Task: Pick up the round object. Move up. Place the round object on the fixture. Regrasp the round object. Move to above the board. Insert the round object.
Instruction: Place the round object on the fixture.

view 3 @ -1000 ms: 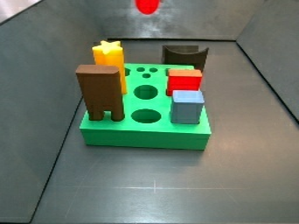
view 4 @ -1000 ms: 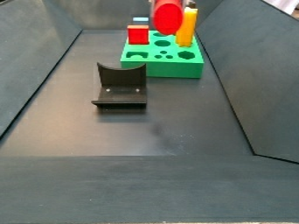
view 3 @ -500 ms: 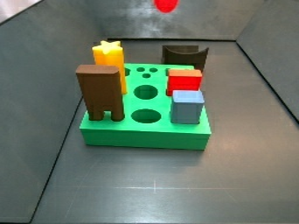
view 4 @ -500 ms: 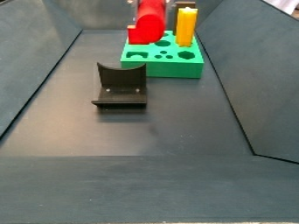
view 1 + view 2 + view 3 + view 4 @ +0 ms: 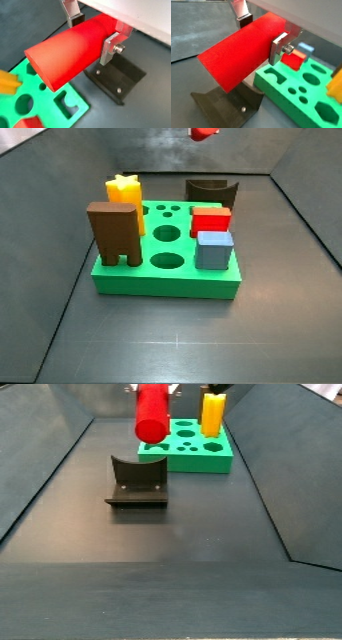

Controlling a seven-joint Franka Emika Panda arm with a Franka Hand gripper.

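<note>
Meanwhile, the round object (image 5: 154, 412) has been swung since a second ago: in a side view its round end then faced the camera, and now its length is seen, tilted, above the tabletop (image 5: 174, 554) between the fixture (image 5: 136, 481) and the board (image 5: 198, 450). The hand (image 5: 95, 31) is shown in the wrist views, its plates closed on the peg. In a side view, only a red tip (image 5: 203, 133), probably the same peg, is visible.
</note>
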